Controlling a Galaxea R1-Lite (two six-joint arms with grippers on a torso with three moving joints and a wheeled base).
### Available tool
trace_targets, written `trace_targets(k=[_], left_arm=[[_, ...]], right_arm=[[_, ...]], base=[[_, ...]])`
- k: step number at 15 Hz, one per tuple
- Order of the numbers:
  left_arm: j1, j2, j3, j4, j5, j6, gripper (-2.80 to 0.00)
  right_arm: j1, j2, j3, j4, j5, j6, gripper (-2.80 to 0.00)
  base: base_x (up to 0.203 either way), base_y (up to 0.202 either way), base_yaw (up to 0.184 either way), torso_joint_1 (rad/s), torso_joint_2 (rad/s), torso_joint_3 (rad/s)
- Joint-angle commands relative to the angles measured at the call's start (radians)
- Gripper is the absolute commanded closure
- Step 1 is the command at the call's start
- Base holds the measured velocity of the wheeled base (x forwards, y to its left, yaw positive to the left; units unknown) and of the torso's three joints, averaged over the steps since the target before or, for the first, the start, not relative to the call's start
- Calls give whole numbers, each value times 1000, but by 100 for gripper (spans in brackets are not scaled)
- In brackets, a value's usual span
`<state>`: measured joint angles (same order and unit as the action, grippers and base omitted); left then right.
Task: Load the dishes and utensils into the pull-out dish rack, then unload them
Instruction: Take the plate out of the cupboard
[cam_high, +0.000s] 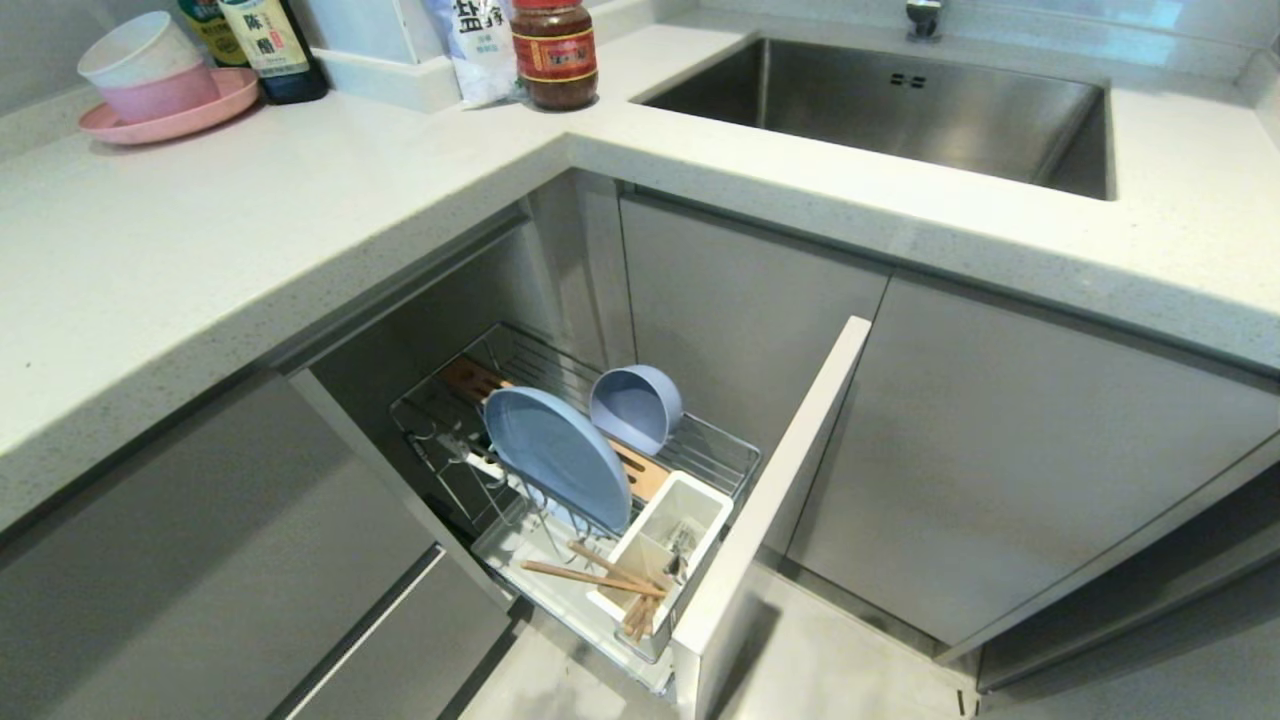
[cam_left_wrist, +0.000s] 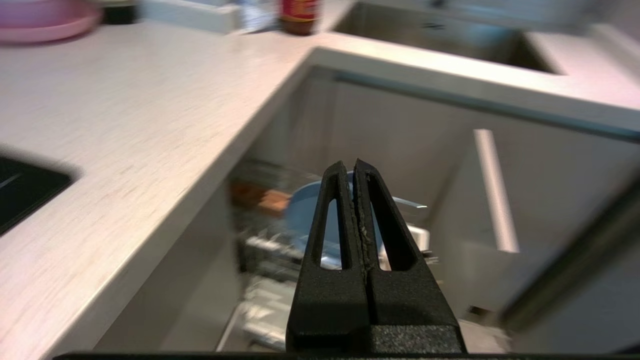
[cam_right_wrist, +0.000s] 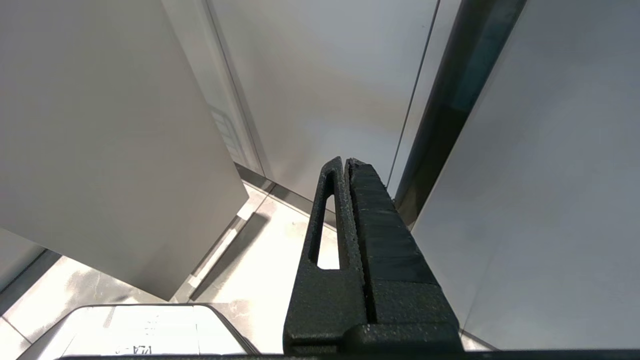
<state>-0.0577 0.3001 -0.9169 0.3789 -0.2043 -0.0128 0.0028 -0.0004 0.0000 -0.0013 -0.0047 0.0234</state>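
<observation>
- Now the rack stands pulled out and loaded: plate upright in the wooden strip, bowl behind it, chopsticks leaning from the cup.
- Left gripper is clenched on nothing, high above the rack, the plate straight beyond its fingertips.
- Unloading looks next: spread the fingers before descending, then take the plate's top rim and lift straight up.
- Right gripper is clenched too, empty, parked by the cabinet doors.

The pull-out dish rack stood open from above. An upright plate and tilted bowl blocked its middle. 2 chopsticks lay across the utensil cup. The front panel walled the right side; the countertop overhung the left.
</observation>
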Motion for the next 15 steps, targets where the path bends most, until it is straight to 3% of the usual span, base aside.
trace_targets(k=[1,4,6,10,11,12,15], left_arm=[[42,-158,82,18,-2,5,0],[58,-279,278,-16,21,-6,0],[61,-294,433,-190,87,-9,0],[61,-300,859,-618,163,28,0],[62,-300,923,-656,171,32,0],[62,-300,949,-653,177,38,0],[62,-300,942,-441,179,26,0]], right_arm=[[0,-4,2,-1,0,0,0],[0,-4,2,0,0,0,0],[0,-4,2,0,0,1,0],[0,-4,2,0,0,0,0],[0,-4,2,0,0,0,0],[0,-4,2,0,0,0,0],[0,-4,2,0,0,0,0]], base=[[0,0,0,0,0,0],[0,0,0,0,0,0],[0,0,0,0,0,0],[0,0,0,0,0,0],[0,0,0,0,0,0],[0,0,0,0,0,0],[0,0,0,0,0,0]])
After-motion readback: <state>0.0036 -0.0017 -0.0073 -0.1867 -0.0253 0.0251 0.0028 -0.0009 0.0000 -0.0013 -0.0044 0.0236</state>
